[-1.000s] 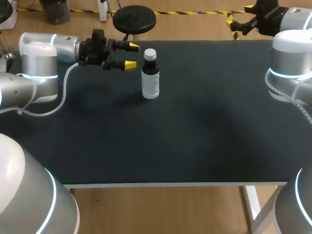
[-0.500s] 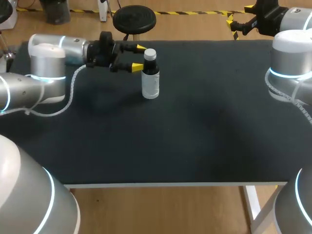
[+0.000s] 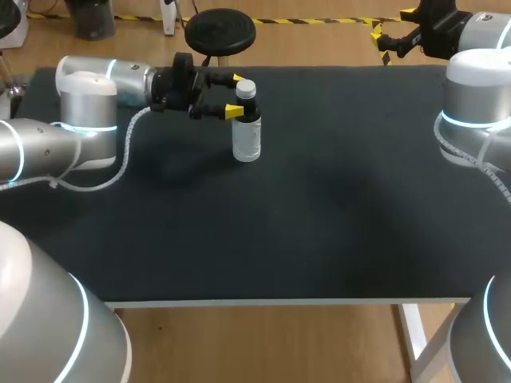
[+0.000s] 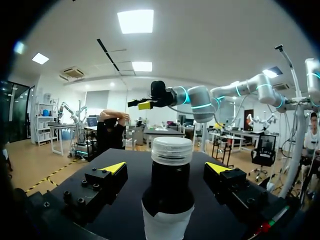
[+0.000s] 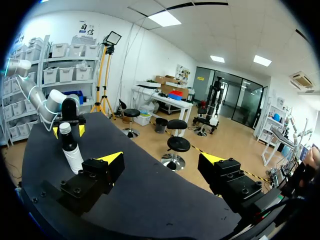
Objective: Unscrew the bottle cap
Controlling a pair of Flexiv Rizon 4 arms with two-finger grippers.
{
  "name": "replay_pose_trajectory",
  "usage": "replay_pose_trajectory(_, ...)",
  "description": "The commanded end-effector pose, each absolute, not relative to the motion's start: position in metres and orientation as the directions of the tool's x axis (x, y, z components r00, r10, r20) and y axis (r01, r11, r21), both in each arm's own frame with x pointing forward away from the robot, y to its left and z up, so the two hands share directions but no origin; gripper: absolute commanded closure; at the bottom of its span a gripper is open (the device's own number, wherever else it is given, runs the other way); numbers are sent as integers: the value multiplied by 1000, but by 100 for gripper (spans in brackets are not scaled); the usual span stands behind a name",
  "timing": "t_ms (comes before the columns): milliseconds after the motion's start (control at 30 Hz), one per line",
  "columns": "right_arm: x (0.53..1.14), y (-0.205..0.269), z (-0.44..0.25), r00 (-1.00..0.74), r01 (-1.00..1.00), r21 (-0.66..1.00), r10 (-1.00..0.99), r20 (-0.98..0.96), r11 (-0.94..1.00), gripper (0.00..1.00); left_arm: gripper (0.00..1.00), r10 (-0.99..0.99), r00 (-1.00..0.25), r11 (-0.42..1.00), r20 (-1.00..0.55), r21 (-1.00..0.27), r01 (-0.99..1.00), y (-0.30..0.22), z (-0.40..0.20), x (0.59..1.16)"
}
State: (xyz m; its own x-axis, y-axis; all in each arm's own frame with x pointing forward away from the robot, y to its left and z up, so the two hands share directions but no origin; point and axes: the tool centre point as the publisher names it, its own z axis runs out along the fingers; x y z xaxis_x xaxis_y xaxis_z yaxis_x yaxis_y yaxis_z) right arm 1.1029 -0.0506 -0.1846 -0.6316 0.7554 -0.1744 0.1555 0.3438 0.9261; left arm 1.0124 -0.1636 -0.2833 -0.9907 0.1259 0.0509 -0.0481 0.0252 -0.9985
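A small dark bottle (image 3: 247, 128) with a white label and a pale cap (image 3: 246, 88) stands upright on the black table, left of the middle and toward the far edge. My left gripper (image 3: 237, 95) is open and level with the bottle's neck, one yellow tip on each side, neither touching. In the left wrist view the bottle (image 4: 169, 192) and its cap (image 4: 171, 150) stand between the open fingers of the left gripper (image 4: 168, 168). My right gripper (image 3: 394, 26) hangs open off the far right corner, with nothing in it. From the right wrist the bottle (image 5: 70, 147) shows off to the left, just beyond the right gripper's left finger.
The black table top (image 3: 319, 207) carries nothing else. Its front edge (image 3: 287, 302) runs along the near side.
My left gripper has moved right, from short of the bottle until its open fingers straddle the neck. The bottle and the right arm have stayed put.
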Motion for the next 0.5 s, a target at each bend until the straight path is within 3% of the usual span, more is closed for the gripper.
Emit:
replay_pose_trajectory(33, 1103, -51, -185, -632, 155, 926, 755, -174, 343, 0, 0, 131, -990, 22, 49, -999, -47, -170, -287, 1015)
replay_pose_trajectory(500, 1103, -51, -185, -632, 155, 926, 755, -174, 343, 0, 0, 152, -987, 13, 57, -998, -55, -182, -290, 1013)
